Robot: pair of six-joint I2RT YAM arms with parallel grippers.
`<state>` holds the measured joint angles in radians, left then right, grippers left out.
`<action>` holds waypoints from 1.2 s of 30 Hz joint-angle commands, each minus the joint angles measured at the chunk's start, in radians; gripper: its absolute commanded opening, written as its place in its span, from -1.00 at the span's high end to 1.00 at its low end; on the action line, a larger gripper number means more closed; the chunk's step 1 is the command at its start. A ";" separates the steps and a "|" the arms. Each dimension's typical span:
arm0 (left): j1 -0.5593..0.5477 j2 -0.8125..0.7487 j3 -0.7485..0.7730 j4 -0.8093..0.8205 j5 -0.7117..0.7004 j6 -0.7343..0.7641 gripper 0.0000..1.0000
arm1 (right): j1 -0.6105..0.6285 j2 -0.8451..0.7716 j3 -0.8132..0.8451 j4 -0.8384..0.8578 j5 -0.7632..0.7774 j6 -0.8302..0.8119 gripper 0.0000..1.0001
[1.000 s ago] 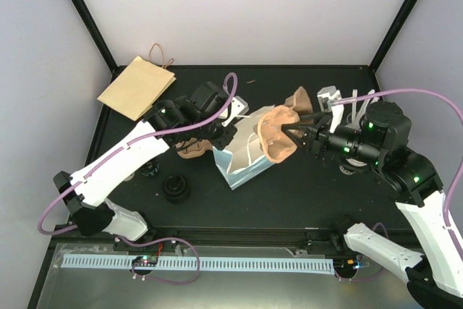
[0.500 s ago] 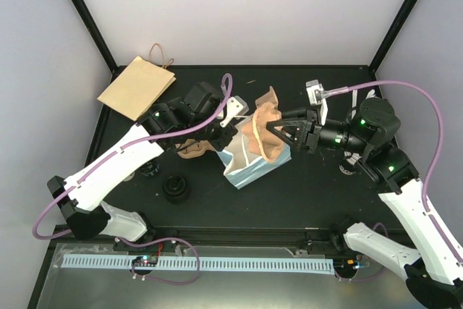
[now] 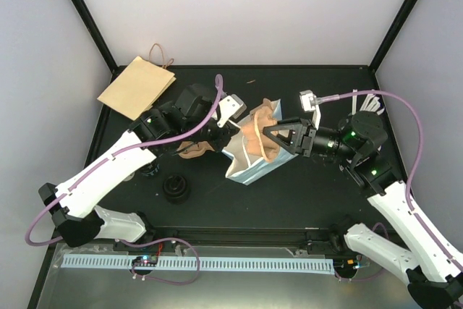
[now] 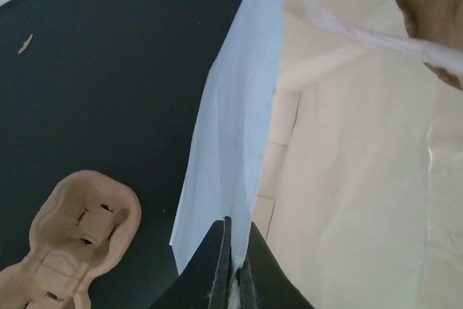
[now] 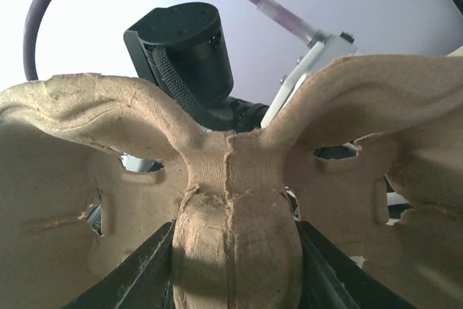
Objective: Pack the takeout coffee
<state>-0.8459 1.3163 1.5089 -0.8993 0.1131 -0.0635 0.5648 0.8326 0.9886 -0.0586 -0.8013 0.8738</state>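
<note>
brown bag (image 3: 136, 88): 1 | blue bag (image 3: 247, 171): 1 | pulp carriers (image 3: 194, 151): 2 (both tan)

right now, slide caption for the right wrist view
Right end effector clamps a molded pulp cup carrier by its central ridge.

A black table (image 3: 311, 193), walled in white on three sides, carries a scatter of takeout supplies. A flat brown paper bag (image 3: 136, 86) lies at the far left corner, part of it past the table's edge. At centre a pale blue paper bag (image 3: 249, 168) rests tilted, its mouth open. Just left of it lies a moulded-pulp cup carrier (image 3: 194, 150), and nearer the front sits a pile of black lids (image 3: 176, 187). White items (image 3: 367, 100) toward the far right are too hidden to name.
</note>
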 commanded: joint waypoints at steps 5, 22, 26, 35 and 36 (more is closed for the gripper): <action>0.000 -0.017 0.017 0.071 0.001 -0.023 0.97 | -0.003 -0.061 -0.036 -0.074 -0.018 0.014 0.15; 0.018 -0.021 0.030 0.051 0.045 -0.035 0.97 | -0.003 -0.122 -0.015 -0.339 0.080 -0.143 0.15; 0.017 -0.029 0.023 0.043 0.055 -0.011 0.97 | -0.003 -0.058 0.050 -0.507 0.113 -0.244 0.15; 0.017 -0.024 0.008 0.026 0.037 -0.010 0.97 | -0.003 -0.010 0.139 -0.688 0.114 -0.394 0.12; 0.017 -0.021 0.009 0.022 0.044 -0.010 0.97 | -0.003 -0.003 0.152 -0.721 0.136 -0.419 0.12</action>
<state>-0.8322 1.3148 1.5082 -0.8711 0.1371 -0.0868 0.5652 0.8242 1.0698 -0.6403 -0.7136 0.5758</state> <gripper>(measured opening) 0.016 0.440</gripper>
